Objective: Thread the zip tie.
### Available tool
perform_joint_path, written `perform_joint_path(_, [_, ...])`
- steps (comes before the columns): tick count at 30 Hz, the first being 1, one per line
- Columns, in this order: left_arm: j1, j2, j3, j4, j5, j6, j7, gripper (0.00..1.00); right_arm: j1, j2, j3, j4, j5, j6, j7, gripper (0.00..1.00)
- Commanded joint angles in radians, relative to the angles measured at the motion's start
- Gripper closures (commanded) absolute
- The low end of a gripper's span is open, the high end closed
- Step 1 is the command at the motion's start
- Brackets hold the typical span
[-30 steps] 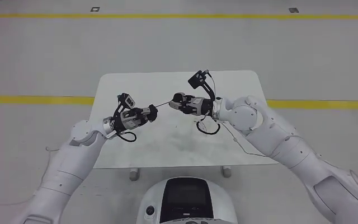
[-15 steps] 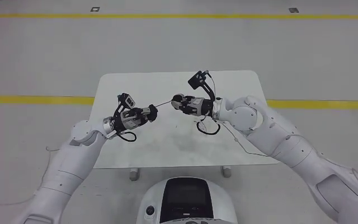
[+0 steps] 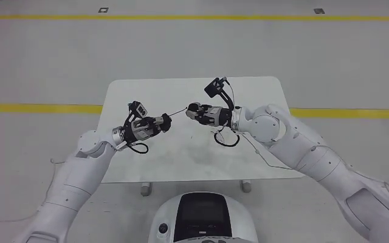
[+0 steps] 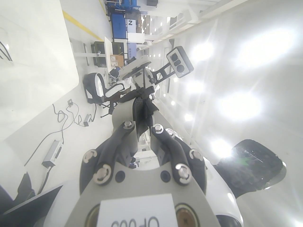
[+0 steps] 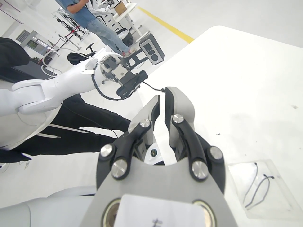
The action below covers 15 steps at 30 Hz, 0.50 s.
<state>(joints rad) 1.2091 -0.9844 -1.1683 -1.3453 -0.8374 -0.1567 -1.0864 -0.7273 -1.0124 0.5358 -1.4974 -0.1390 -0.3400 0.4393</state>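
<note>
A thin black zip tie point(image 3: 177, 112) juts out in the air above the white table point(image 3: 182, 152), between my two grippers. My left gripper point(image 3: 165, 120) is shut on one end of it; in the left wrist view the fingers point(image 4: 132, 109) are pressed together on the black strap point(image 4: 143, 79). My right gripper point(image 3: 191, 110) faces it from the other side. In the right wrist view its tips point(image 5: 162, 93) stand slightly apart, just short of the zip tie's small head, and the strap point(image 5: 152, 86) runs over to the left gripper point(image 5: 132, 83).
A clear flat tray point(image 5: 262, 166) holding spare black zip ties point(image 5: 258, 187) lies on the table close to the right arm. The table's far corner point(image 5: 217, 28) and edge are close by. A person stands in the room beyond the table.
The right gripper has shifted very slightly; the left arm has held still, and the zip tie stays held by the left gripper only.
</note>
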Motion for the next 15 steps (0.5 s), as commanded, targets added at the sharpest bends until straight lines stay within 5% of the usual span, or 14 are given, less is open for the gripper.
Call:
perform_joint_path(1, [-0.001,-0.001,0.001,0.002,0.000,0.000,-0.001,1.00,0.001,0.001,-0.002,-0.001,0.002,0.000,-0.001,0.61])
perform_joint_path(15, [-0.008,-0.004,0.005,0.010,0.001,0.007,-0.011,1.00,0.013,0.007,-0.018,-0.001,0.011,0.000,-0.017,0.65])
